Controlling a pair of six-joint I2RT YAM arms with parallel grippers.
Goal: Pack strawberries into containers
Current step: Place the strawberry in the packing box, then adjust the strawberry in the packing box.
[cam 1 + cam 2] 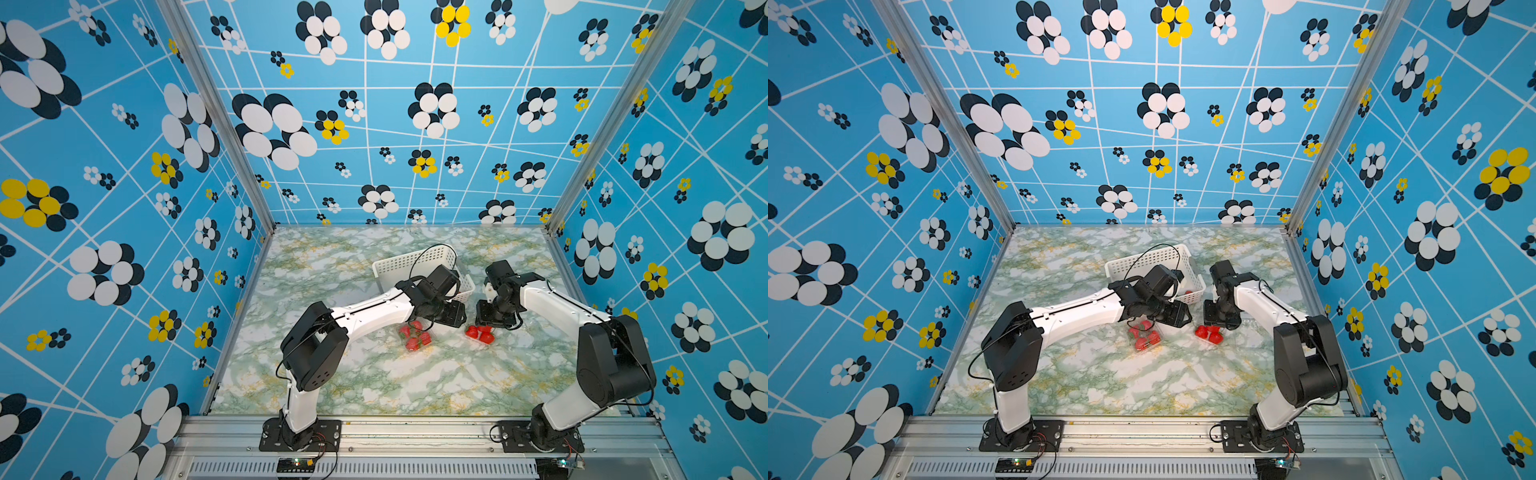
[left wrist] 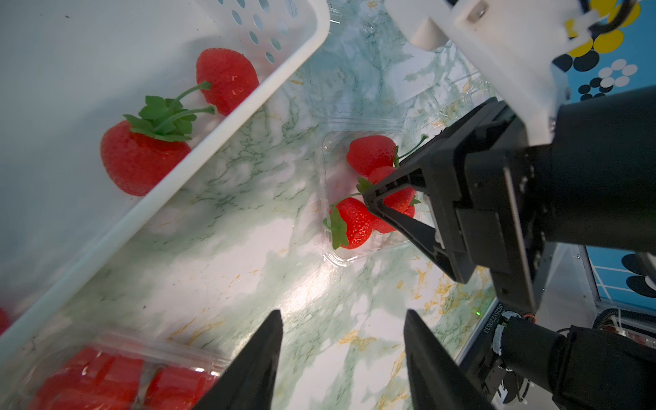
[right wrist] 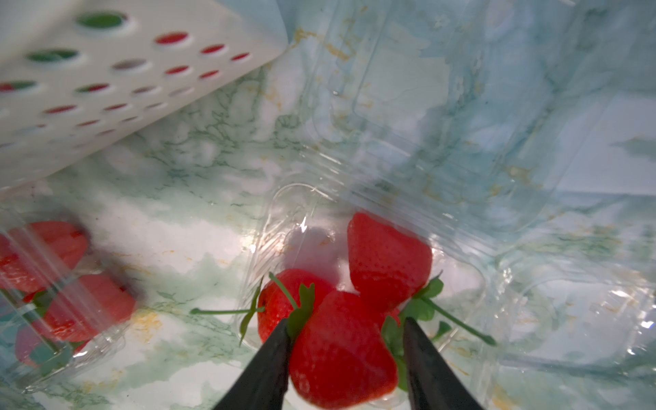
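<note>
- Right gripper straddles a strawberry low in the open container, just right of the packed container. I cannot tell whether it is clamped on the fruit or loosened.
- Release low, then lift straight up, so stems don't snag.
- Left gripper — jaws apart, empty — hangs by the white basket, farther back, where at least three strawberries lie.

The green-veined marble tabletop carries a white perforated basket near its middle; just in front sit a closed clear container and an open clear container; the clear plastic adjoining the latter is perhaps its lid.
</note>
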